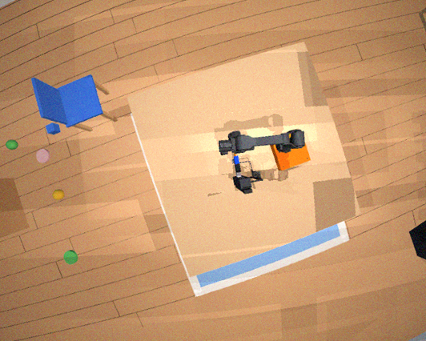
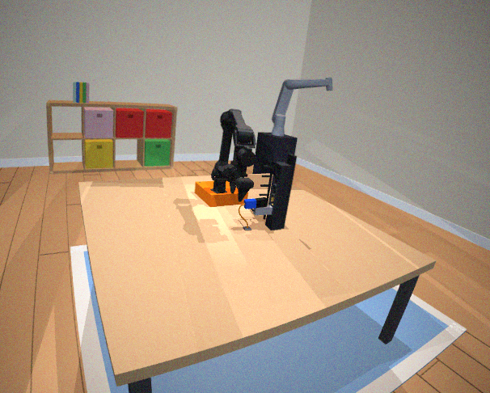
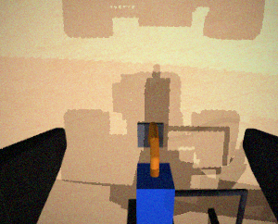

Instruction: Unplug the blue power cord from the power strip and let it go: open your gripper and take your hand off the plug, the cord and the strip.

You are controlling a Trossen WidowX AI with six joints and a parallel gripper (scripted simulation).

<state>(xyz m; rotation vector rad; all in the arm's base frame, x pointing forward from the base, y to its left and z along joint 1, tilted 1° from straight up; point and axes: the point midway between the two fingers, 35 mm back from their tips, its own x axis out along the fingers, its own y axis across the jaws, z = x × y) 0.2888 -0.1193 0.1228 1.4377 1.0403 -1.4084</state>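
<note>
The blue plug (image 1: 236, 159) (image 2: 250, 203) (image 3: 155, 205) lies level against a black block (image 1: 237, 167) (image 2: 260, 202), which looks like the power strip, on a grey bracket. No gap shows between plug and block; whether its prongs are seated is hidden. An orange cord (image 2: 247, 221) (image 3: 155, 159) runs from the plug's free end down to a small dark plate (image 2: 247, 228) (image 3: 143, 135) on the table. My gripper (image 2: 241, 199) (image 3: 156, 137) is wide open and empty. In the wrist view its fingers stand far out on either side of the cord, touching neither cord nor plug.
A tall black stand (image 1: 243, 184) (image 2: 281, 200) rises beside the block, with a grey jointed post (image 2: 281, 106) on top. Thin black wire loops (image 1: 247, 160) (image 3: 244, 204) stick out near the plug. The arm's base stands at an orange box (image 1: 294, 159) (image 2: 217, 200).
</note>
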